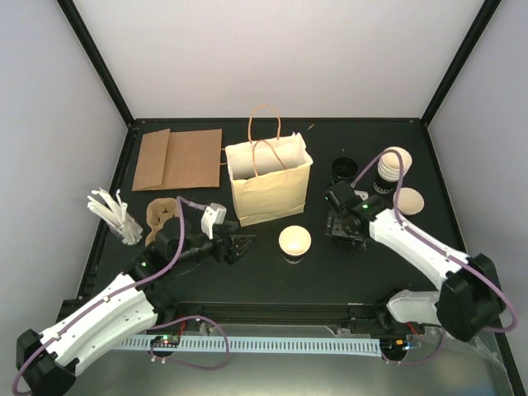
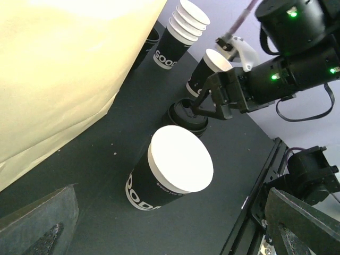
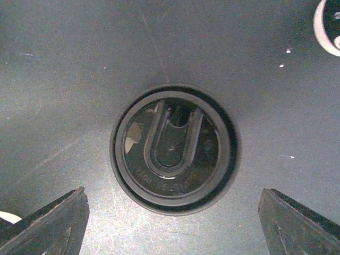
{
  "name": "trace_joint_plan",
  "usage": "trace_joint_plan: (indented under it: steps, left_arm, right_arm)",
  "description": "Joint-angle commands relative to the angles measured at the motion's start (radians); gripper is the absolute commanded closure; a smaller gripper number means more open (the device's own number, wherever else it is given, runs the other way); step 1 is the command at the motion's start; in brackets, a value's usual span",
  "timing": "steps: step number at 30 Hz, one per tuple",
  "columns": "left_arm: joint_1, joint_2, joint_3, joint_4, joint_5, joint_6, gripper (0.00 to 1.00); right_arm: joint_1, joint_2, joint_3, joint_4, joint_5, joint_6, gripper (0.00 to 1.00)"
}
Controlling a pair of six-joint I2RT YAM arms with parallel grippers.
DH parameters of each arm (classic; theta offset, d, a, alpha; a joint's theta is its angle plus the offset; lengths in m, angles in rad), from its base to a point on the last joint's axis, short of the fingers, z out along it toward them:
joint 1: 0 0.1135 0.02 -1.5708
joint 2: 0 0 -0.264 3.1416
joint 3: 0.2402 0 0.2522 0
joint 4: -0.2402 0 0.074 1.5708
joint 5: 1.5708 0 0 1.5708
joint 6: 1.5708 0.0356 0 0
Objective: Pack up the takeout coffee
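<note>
The takeout coffee cup [image 1: 294,243] stands upright in front of the paper bag [image 1: 270,188]; it has a cream-white top and a black wall with white lettering. In the left wrist view the cup [image 2: 170,175] sits just ahead of my left gripper [image 2: 170,236], which is open and empty, its fingers [image 2: 37,223] wide apart. In the top view the left gripper [image 1: 241,246] is left of the cup, apart from it. My right gripper [image 1: 342,227] is open and empty, directly above a black lid [image 3: 174,149]. That lid lies below its fingertips [image 3: 53,223].
A stack of cups [image 1: 393,169] and a single cup [image 1: 409,200] stand at the right. More black lids [image 1: 342,169] lie behind the right gripper. Flat brown bags [image 1: 177,158], a cardboard carrier [image 1: 161,213] and a holder of white sticks [image 1: 115,214] are on the left.
</note>
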Motion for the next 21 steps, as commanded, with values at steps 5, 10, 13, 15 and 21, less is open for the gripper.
trace_joint_plan:
  steps: [5, 10, 13, 15, 21]
  left_arm:
    - [0.004, -0.017, -0.015, 0.029, 0.01, -0.008, 0.01]
    - [0.004, -0.023, -0.019, 0.027, 0.011, -0.002, 0.01]
    - [0.004, -0.027, -0.018, 0.024, 0.009, 0.006, 0.01]
    - [0.004, -0.027, -0.018, 0.024, 0.008, 0.01, 0.01]
    - [0.005, -0.022, -0.02, 0.027, 0.006, 0.01, 0.01]
  right_arm:
    - [-0.031, 0.131, 0.078, -0.024, -0.024, -0.049, 0.13]
    - [-0.068, 0.182, 0.093, -0.014, -0.032, -0.076, 0.14]
    - [-0.077, 0.207, 0.099, -0.016, -0.03, -0.083, 0.14]
    - [-0.078, 0.217, 0.099, -0.01, -0.034, -0.088, 0.14]
    - [-0.078, 0.243, 0.106, -0.007, -0.032, -0.091, 0.15]
